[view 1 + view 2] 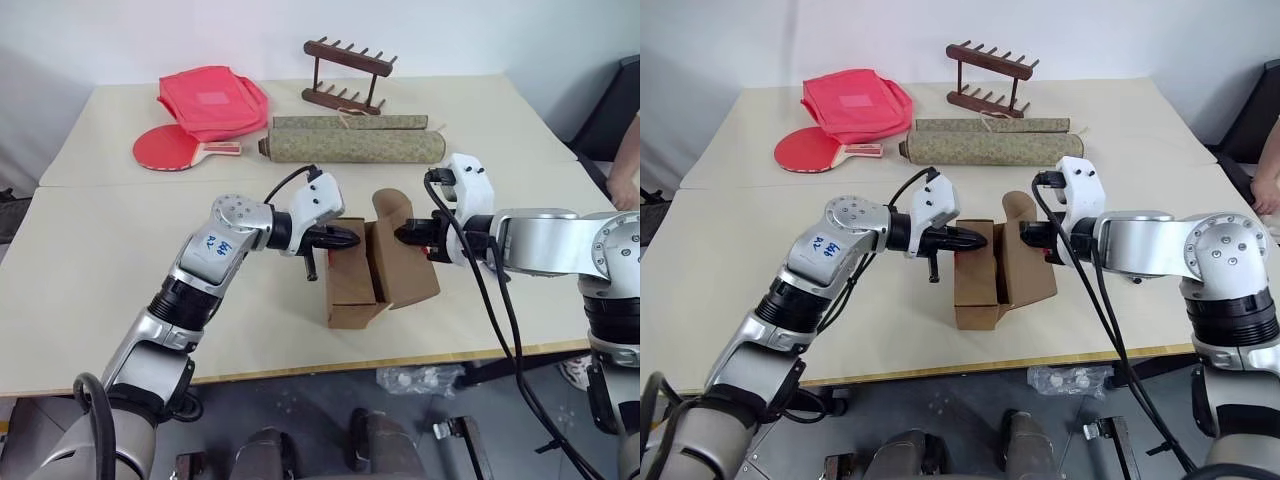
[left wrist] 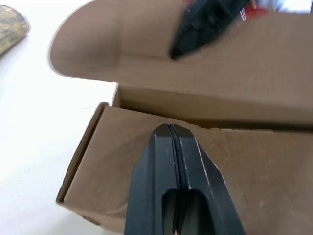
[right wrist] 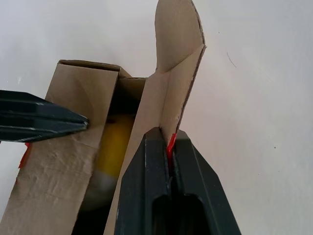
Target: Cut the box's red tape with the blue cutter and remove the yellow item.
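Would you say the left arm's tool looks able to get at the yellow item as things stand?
Probably not yet: the left tool is shut, resting on the box flap over the yellow item, though the right tool holds the other flap open.

Brown box point(image 1: 362, 285) open on the table, flaps raised; yellow item point(image 3: 115, 147) seemingly inside

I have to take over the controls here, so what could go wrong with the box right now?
The right claw is pinching one flap of the box, so a hard pull could tear the cardboard or drag the box. The left claw, shut, presses the other flap; if it slips, the opening could narrow. The yellow item sits deep in the gap, and the one empty claw is still shut.
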`<state>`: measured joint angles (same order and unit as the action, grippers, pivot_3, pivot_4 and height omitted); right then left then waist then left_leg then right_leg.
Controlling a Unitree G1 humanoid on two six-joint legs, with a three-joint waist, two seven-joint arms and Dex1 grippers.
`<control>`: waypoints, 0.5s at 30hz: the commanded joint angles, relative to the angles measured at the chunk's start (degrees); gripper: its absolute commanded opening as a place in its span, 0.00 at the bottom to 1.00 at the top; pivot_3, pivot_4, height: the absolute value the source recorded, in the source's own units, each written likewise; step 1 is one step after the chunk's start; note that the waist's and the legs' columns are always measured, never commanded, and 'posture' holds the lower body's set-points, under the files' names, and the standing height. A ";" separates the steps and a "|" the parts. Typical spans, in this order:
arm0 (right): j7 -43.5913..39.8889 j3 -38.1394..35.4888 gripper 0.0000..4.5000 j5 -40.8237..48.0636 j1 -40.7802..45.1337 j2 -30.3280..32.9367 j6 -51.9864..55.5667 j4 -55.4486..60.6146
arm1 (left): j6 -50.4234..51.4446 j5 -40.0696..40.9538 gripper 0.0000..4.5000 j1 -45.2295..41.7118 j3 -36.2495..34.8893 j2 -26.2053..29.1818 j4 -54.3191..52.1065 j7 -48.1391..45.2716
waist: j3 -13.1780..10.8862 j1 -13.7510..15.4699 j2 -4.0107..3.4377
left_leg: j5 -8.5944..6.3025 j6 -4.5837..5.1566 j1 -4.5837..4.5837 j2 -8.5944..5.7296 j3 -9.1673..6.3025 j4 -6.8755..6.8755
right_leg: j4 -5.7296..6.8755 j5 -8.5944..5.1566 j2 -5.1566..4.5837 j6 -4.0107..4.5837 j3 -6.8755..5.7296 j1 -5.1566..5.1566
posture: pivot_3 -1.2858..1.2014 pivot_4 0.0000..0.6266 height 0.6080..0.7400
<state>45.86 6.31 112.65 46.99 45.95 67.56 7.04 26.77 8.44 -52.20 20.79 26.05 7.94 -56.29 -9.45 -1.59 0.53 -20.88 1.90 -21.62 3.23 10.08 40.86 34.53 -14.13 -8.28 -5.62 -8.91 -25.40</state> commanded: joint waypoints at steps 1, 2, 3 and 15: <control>-0.76 3.55 0.00 0.35 -0.31 1.59 3.44 -0.95 | -4.51 -5.74 0.00 1.04 4.24 4.84 1.87 -4.99 | 0.01 -0.11 -0.02 | -0.01 -0.01 0.02 0.02 0.02 0.00 | 0.01 -0.02 0.00 0.03 0.00 -0.01 | 0.52 0.24 1.00; -1.14 3.59 0.00 0.35 0.04 2.04 3.69 -1.15 | -5.06 -6.22 0.00 1.30 4.62 5.55 1.79 -5.76 | 0.02 -0.15 -0.03 | -0.02 -0.03 0.06 0.06 0.05 -0.02 | 0.03 -0.04 0.00 0.07 0.00 -0.01 | 0.52 0.24 1.00; -1.49 3.72 0.00 0.35 0.54 2.57 4.03 -1.49 | -5.99 -7.17 0.00 1.58 5.32 6.43 1.77 -6.40 | 0.02 -0.22 -0.03 | -0.03 -0.05 0.11 0.09 0.08 -0.02 | 0.07 -0.06 0.00 0.10 0.00 -0.01 | 0.52 0.24 1.00; -6.72 7.14 0.00 0.35 4.47 7.45 7.31 -4.32 | -9.64 -15.86 0.00 7.46 9.06 14.73 -4.69 -10.68 | 0.13 -0.40 -0.24 | -0.12 -0.33 0.45 0.56 0.20 -0.02 | 0.38 -0.33 0.35 0.60 0.13 -0.06 | 0.52 0.24 1.00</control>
<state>40.88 12.84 111.48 51.17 52.81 73.86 1.94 15.08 -2.76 -49.58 24.44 38.97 0.84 -63.81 -9.32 -1.99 0.28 -21.00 1.57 -21.16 3.79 10.28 40.83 34.90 -14.47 -7.93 -5.01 -8.78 -25.46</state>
